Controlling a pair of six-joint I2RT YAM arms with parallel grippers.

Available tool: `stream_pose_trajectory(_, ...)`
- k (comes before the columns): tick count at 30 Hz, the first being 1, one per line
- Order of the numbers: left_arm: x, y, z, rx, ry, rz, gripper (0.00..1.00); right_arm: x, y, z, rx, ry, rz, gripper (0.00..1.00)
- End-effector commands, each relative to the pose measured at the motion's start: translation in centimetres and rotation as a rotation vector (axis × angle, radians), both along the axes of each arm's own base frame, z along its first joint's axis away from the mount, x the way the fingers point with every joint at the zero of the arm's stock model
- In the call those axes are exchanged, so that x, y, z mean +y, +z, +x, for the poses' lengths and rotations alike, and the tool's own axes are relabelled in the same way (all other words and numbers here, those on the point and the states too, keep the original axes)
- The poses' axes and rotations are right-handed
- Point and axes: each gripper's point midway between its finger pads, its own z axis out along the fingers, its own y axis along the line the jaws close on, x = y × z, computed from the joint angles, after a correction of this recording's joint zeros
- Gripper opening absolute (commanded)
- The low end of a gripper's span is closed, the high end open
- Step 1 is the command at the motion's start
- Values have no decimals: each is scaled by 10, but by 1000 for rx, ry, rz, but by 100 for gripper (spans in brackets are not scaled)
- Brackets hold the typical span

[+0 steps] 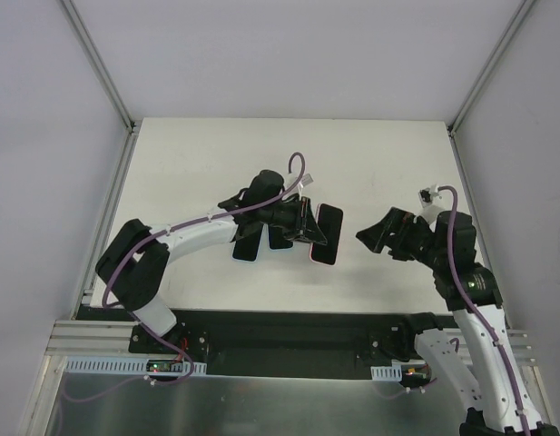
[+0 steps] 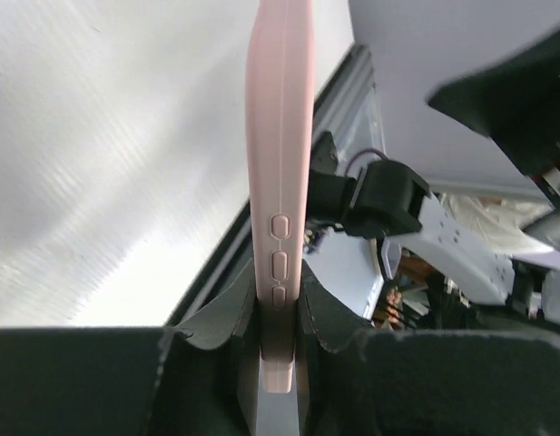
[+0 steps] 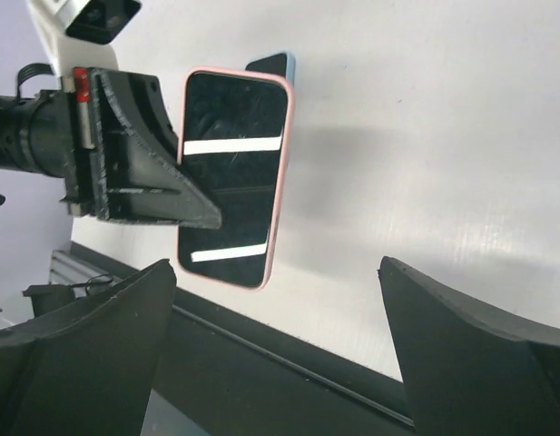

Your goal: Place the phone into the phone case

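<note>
Under my left arm the blue-rimmed case [image 1: 246, 252] [image 3: 272, 62] lies flat on the white table [image 1: 370, 163]. Just to its right, my left gripper [image 1: 302, 222] [image 2: 278, 300] is clamped on the long edge of the pink phone [image 1: 329, 234] [image 2: 278, 136] [image 3: 234, 173], dark screen showing; the phone is held up off the table. Farther right, my right gripper [image 1: 370, 234] [image 3: 275, 272] hangs with fingers spread wide, holding nothing, pointed at the phone but apart from it.

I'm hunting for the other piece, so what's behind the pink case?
A blue-edged corner peeks out behind the pink case. The case hides the rest, so I can't tell what it is.
</note>
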Motion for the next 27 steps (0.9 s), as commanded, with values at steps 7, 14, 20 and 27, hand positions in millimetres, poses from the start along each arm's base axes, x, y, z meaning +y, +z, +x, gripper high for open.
stream_pose_trajectory(7, -16, -63, 64, 7, 95, 174, 0, -42, 16, -11, -54, -171, -153, 96)
stream_pose_trajectory(14, -24, -99, 91, 68, 122, 211, 0, -41, 14, -16, -65, -120, -194, 96)
stream_pose_trajectory(20, -21, -125, 88, 129, 126, 243, 12, -32, 5, -13, -6, -72, -180, 96)
stream_pose_trajectory(27, -6, -123, 76, 131, 124, 265, 52, -39, -23, -22, 117, -58, -248, 96)
